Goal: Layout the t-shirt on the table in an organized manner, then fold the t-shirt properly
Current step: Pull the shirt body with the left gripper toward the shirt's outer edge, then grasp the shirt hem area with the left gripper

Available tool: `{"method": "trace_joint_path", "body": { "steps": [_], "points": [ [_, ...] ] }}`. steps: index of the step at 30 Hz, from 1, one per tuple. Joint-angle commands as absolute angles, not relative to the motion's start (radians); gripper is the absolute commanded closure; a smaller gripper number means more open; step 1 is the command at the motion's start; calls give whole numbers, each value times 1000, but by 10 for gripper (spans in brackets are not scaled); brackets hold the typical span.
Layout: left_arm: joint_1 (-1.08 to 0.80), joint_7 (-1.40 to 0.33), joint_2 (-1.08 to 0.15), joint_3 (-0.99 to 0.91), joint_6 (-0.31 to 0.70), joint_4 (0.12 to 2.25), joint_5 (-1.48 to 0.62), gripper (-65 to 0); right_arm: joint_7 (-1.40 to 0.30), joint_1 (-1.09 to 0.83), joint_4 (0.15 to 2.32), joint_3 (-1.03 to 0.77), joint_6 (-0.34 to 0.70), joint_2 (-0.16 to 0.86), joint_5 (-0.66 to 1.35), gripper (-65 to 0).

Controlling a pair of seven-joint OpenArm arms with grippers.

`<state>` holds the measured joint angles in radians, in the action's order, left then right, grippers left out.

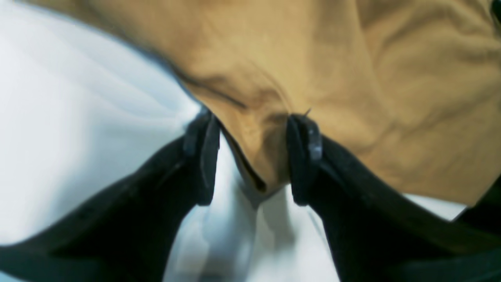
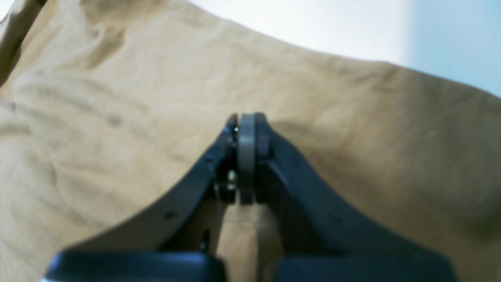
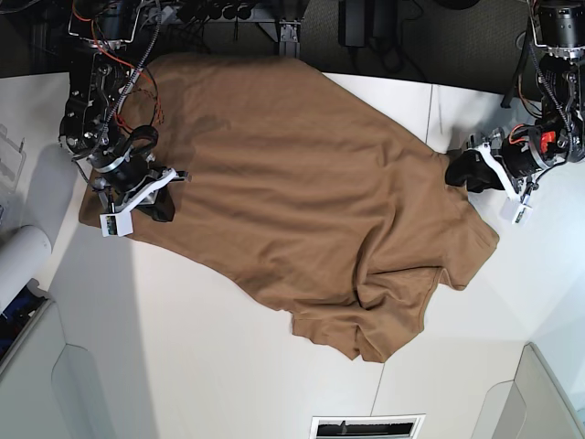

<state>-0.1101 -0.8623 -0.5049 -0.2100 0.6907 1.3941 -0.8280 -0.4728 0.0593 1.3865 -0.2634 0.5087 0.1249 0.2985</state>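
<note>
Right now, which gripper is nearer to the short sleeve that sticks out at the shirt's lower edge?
Left. The left gripper sits at the t-shirt's edge just above that sleeve; the right gripper is at the opposite edge, across the whole shirt.

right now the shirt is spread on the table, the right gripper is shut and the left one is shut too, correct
Not quite. The left gripper is open: the left wrist view shows its jaws apart with a corner of the shirt between them. The right gripper is shut, and the shirt does lie spread on the table.
</note>
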Motion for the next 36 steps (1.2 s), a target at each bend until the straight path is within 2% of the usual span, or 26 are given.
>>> {"method": "trace_joint_path", "body": {
  "steps": [1,3,4,16,27,28,30,32,36],
  "points": [
    [-102,-862,-521,-201,698,1406,-820,-190,-453,74,1400,-266,513,133,314,0],
    [-102,-860,-521,-195,698,1406,-814,-27,-453,74,1400,-266,513,133,314,0],
    [-102,-860,-522,-198,698,1406,-818,0,-453,74,1400,-266,513,133,314,0],
    [-110,-947,-521,-472,698,1406,-1013,0,-498,65,1400,-266,512,136,261,0],
    [-294,-925,-520,-644,698,1406,-1215,0,-496,57,1400,-266,512,135,273,0],
    [-310,-925,-517,-644,698,1406,-1245,-35,-496,57,1400,-266,512,135,273,0],
    [-326,-925,-506,-644,698,1406,-1277,-161,-497,57,1400,-266,512,135,273,0],
    [-327,-925,-498,-644,698,1406,-1275,-250,-496,58,1400,-266,512,135,273,0],
    [-308,-924,-496,-653,698,1407,-1275,-262,-497,57,1400,-266,512,135,305,0]
  ]
}}
